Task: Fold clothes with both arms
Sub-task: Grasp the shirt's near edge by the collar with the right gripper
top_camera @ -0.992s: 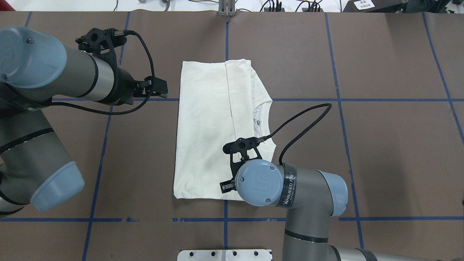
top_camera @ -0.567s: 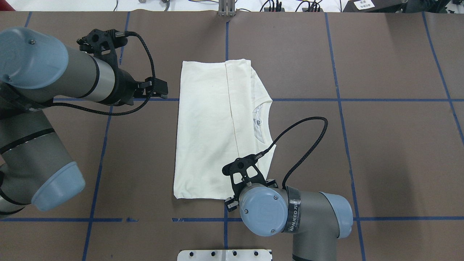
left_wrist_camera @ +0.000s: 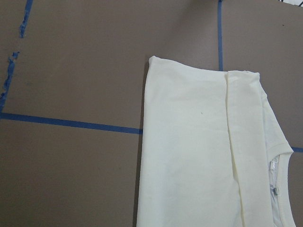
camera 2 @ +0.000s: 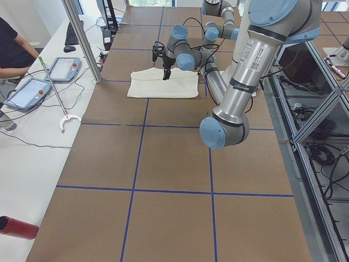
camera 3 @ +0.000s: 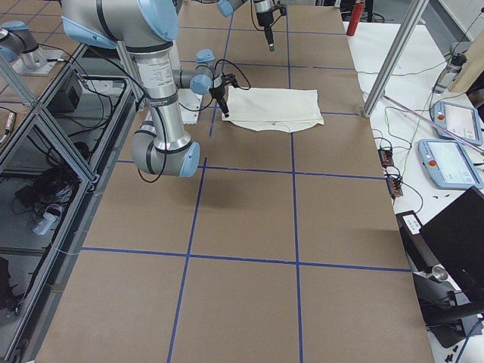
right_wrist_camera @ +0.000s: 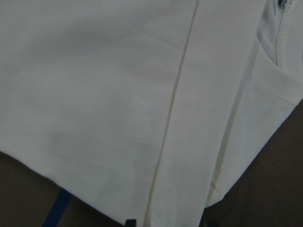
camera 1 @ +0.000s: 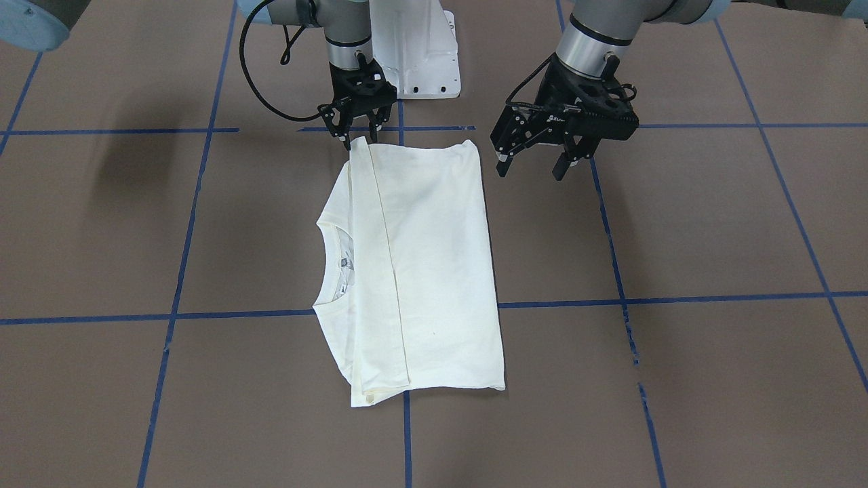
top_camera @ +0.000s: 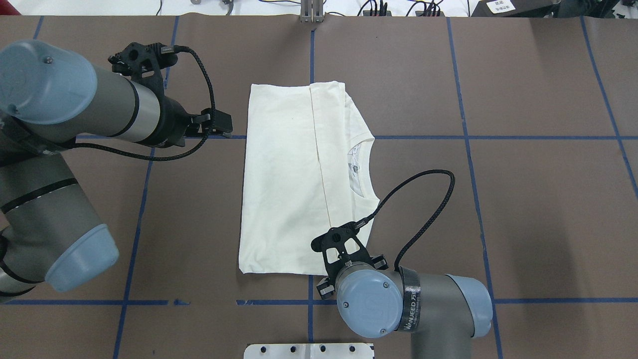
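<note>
The clothes are one cream shirt [camera 1: 434, 257] lying folded into a long rectangle mid-table, plain side up, shown too in the overhead view [top_camera: 289, 179]. Its collar [top_camera: 355, 167] and a small label face the robot's right. My right gripper [camera 1: 359, 139] hangs open just over the shirt's corner nearest the robot's base. The right wrist view has the cloth [right_wrist_camera: 118, 94] close up, with two dark fingertips at the bottom edge. My left gripper [camera 1: 531, 173] is open and holds nothing. It floats above bare table beside the shirt's left edge, apart from it [top_camera: 227, 125].
Blue tape lines [top_camera: 423, 137] grid the brown table. The white pedestal base [camera 1: 413, 47] stands at the robot's edge. At the far side, a person [camera 2: 11, 49] sits by tablets [camera 2: 30, 90] behind a metal post [camera 2: 82, 38]. A red cylinder [camera 2: 16, 226] lies at one end.
My right arm has drawn back toward the robot's base, from over the shirt's near half to its near edge. The left arm has barely shifted. The shirt lies as before.
</note>
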